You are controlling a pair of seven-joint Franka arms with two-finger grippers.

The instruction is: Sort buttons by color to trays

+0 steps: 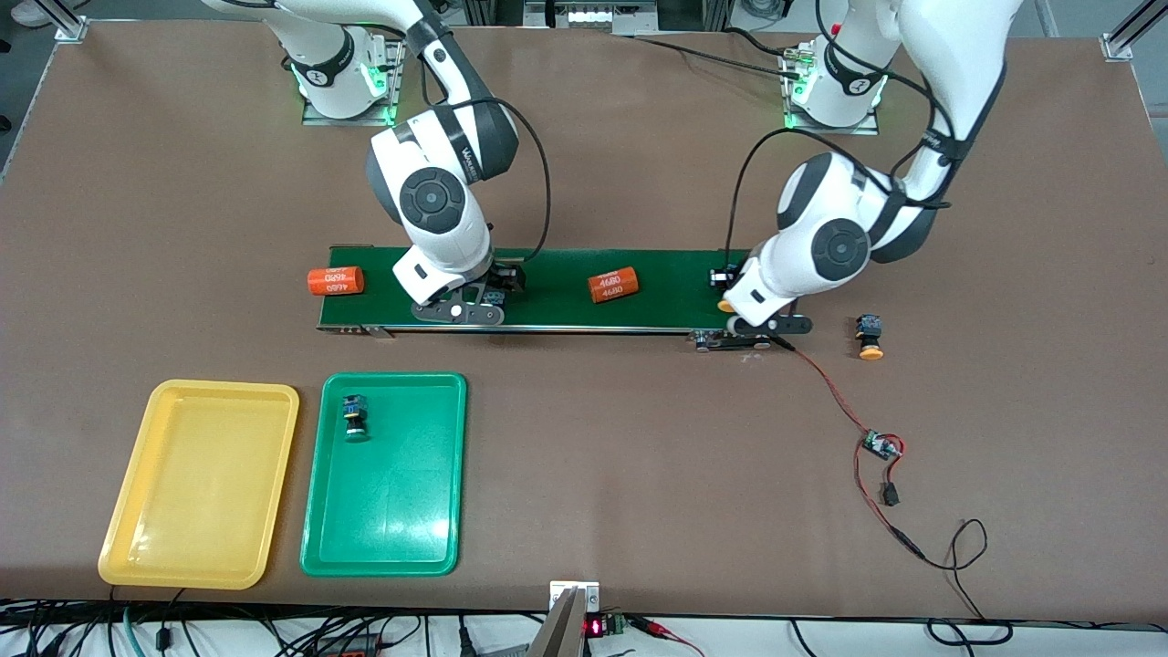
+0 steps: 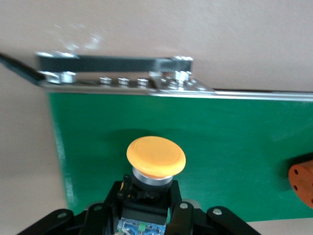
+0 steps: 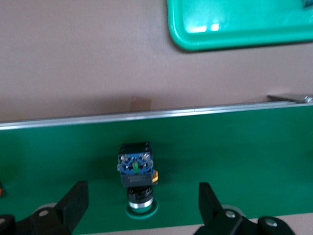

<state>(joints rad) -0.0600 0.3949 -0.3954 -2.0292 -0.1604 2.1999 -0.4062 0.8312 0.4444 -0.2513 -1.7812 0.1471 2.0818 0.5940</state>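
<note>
My left gripper [image 1: 735,310] [image 2: 149,205] is shut on the black-and-blue body of a yellow button [image 2: 156,157], low over the dark green belt [image 1: 547,301] at the left arm's end; its cap shows in the front view [image 1: 726,305]. My right gripper [image 1: 467,301] [image 3: 142,203] is open over the belt, its fingers [image 3: 73,201] on either side of a green button [image 3: 136,174] lying on the belt, not touching it. A second green button [image 1: 355,418] lies in the green tray [image 1: 401,511]. The yellow tray [image 1: 201,484] holds nothing. A second yellow button [image 1: 870,337] lies on the table beside the belt's end.
Two orange cylinders with white printing: one [image 1: 612,285] on the belt's middle, one [image 1: 335,281] on the belt's end at the right arm's side. A small circuit board [image 1: 881,445] with red and black wires lies on the table, nearer the front camera than the second yellow button.
</note>
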